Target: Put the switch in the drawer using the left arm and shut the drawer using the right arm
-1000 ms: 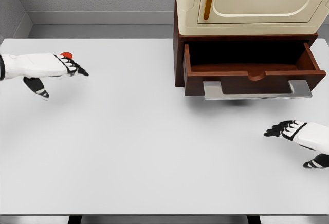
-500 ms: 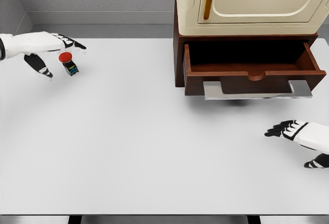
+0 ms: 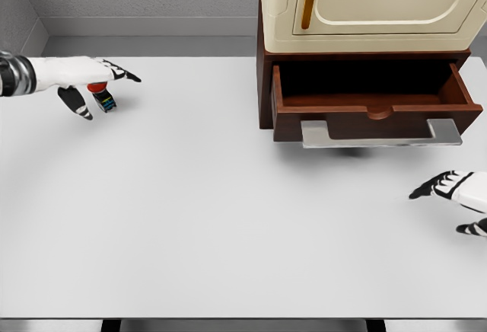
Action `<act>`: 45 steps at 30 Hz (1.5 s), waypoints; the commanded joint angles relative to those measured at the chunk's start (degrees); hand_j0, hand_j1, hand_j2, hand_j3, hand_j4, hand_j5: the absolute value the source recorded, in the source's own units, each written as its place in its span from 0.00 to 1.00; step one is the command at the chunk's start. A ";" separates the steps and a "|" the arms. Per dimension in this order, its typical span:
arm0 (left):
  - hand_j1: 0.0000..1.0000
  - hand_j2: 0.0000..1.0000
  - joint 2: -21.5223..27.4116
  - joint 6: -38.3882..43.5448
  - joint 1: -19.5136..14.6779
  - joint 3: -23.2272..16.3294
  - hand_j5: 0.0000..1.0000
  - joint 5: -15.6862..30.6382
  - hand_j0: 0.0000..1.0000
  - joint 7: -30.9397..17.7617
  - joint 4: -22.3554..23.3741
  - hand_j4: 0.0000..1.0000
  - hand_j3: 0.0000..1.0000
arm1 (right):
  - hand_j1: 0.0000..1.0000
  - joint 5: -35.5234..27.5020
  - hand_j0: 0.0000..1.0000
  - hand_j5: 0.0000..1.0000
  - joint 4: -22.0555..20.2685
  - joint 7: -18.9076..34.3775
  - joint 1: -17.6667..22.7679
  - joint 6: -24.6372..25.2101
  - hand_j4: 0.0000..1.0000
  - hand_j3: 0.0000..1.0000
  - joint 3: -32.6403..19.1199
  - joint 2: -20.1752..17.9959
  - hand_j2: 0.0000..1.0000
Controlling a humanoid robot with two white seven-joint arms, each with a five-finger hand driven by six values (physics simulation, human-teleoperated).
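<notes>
The small red-capped switch with a dark, blue-marked body [image 3: 101,96] is seen on the white worktop [image 3: 198,218], far left of the open dark-brown wooden drawer [image 3: 373,103]. The left robot hand [image 3: 87,77] is spread over it, possibly touching. The right robot hand [image 3: 455,195], fingers relaxed, is held below the drawer.

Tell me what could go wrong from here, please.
1. The left hand is over the small red-capped switch with fingers spread, not closed; a poor grasp may knock it over or push it away.
2. The open dark wooden drawer is far across the white table, so a loose grip may drop the switch on the way.
</notes>
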 commanded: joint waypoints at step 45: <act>0.73 0.73 -5.07 10.63 -2.55 -3.35 0.73 -7.13 0.73 5.58 8.55 0.73 0.73 | 0.49 -9.61 0.49 0.49 -0.24 -0.02 3.52 0.18 0.49 0.49 -8.62 -3.51 0.49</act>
